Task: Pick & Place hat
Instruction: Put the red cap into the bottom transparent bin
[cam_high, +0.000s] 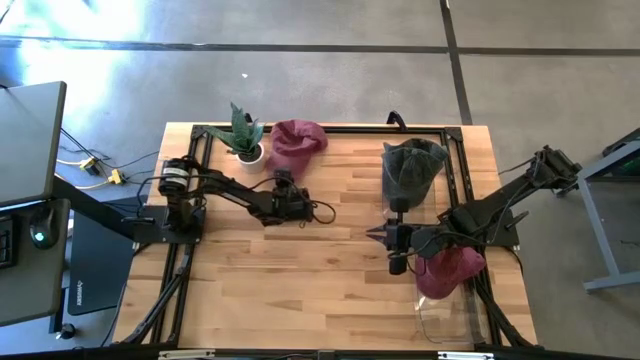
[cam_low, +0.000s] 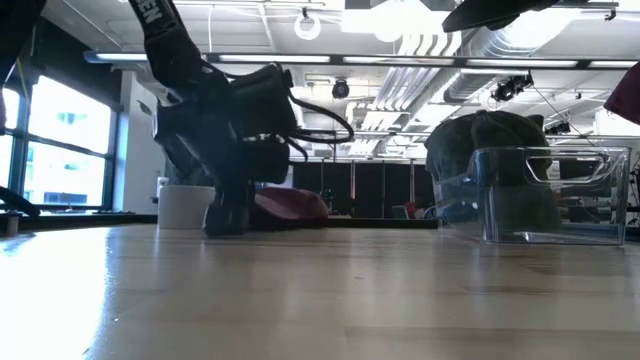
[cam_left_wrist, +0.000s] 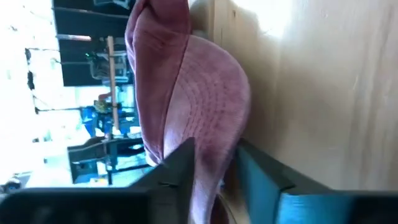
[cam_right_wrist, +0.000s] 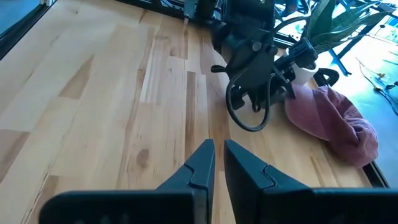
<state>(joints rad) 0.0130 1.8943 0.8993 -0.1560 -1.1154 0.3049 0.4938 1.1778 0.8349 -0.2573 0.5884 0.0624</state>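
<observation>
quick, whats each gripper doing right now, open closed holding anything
Left gripper: fingers around the brim of the pink hat, closing on it.
Right gripper: shut, empty, above the bare table.

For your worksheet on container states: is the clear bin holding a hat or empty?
Holding one: a dark green hat sits in the clear bin, beside the right tool.
</observation>
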